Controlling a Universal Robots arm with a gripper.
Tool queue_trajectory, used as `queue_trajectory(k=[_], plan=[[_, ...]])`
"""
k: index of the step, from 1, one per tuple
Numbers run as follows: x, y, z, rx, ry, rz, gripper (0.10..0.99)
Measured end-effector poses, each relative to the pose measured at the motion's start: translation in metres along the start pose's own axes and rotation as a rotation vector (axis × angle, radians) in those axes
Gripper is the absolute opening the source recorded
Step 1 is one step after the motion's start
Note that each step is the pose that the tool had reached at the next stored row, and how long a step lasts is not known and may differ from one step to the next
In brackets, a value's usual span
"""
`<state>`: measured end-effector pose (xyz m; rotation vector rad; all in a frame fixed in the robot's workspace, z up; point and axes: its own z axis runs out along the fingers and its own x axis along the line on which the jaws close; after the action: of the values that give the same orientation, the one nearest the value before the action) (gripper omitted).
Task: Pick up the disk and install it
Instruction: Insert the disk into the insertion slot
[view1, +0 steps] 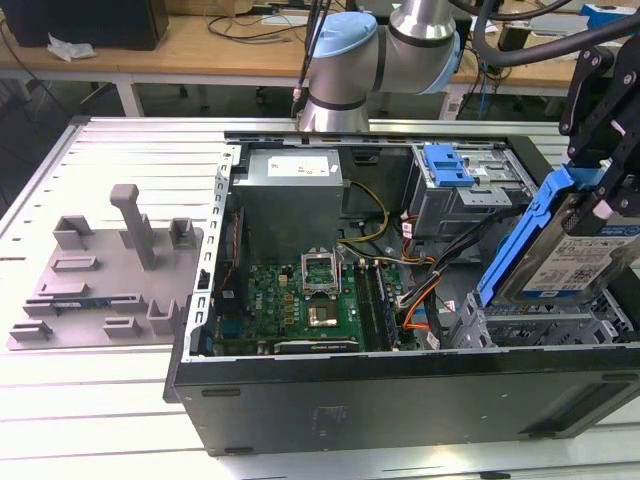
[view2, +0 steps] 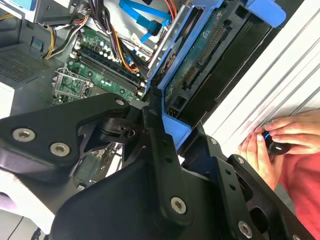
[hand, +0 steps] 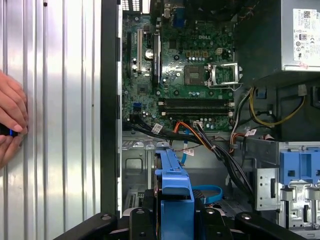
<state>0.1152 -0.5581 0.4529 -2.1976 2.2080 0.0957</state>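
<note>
The disk (view1: 565, 255), a silver drive with a printed label and blue carrier rails, hangs tilted above the metal drive cage (view1: 540, 325) at the exterior view's right end of the open computer case. My gripper (view1: 603, 195) is shut on its upper end. In the second wrist view the black fingers (view2: 155, 135) clamp the disk's blue rail (view2: 172, 80), and its connector edge faces the camera. In the first wrist view the disk (hand: 172, 182) shows edge-on between the fingers, over the cage floor.
Inside the case lie the motherboard (view1: 310, 300), the power supply (view1: 290, 190), loose cables (view1: 440, 280) and a second bay with a blue latch (view1: 445, 165). A grey tray with upright posts (view1: 110, 270) sits on the table at the exterior view's left. A person's hand (hand: 10, 125) rests beside the case.
</note>
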Motion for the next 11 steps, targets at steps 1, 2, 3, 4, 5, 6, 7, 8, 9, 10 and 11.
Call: queue_trajectory(k=[1, 2, 3, 4, 5, 6, 7, 8, 9, 10, 11], plan=[[0.0001, 0.0000, 0.0006, 0.000, 0.0000, 0.000, 0.369], [0.0001, 0.0000, 0.0011, 0.000, -0.0001, 0.000, 0.369], [0.0001, 0.0000, 0.0014, 0.000, -0.0001, 0.000, 0.369], [0.0001, -0.0001, 0.0017, 0.000, 0.0000, 0.000, 0.369], [0.0001, -0.0001, 0.0020, 0.000, -0.0001, 0.000, 0.369], [0.0002, -0.0001, 0.0023, 0.000, 0.0000, 0.000, 0.369], [0.0002, -0.0002, 0.0031, 0.000, 0.0000, 0.000, 0.369], [0.0002, -0.0003, 0.0038, 0.000, 0.0000, 0.000, 0.369], [0.0003, -0.0003, 0.0042, 0.000, 0.0000, 0.000, 0.369], [0.0003, -0.0003, 0.0047, 0.000, 0.0001, 0.000, 0.369], [0.0003, -0.0004, 0.0053, 0.000, 0.0001, 0.000, 0.369]])
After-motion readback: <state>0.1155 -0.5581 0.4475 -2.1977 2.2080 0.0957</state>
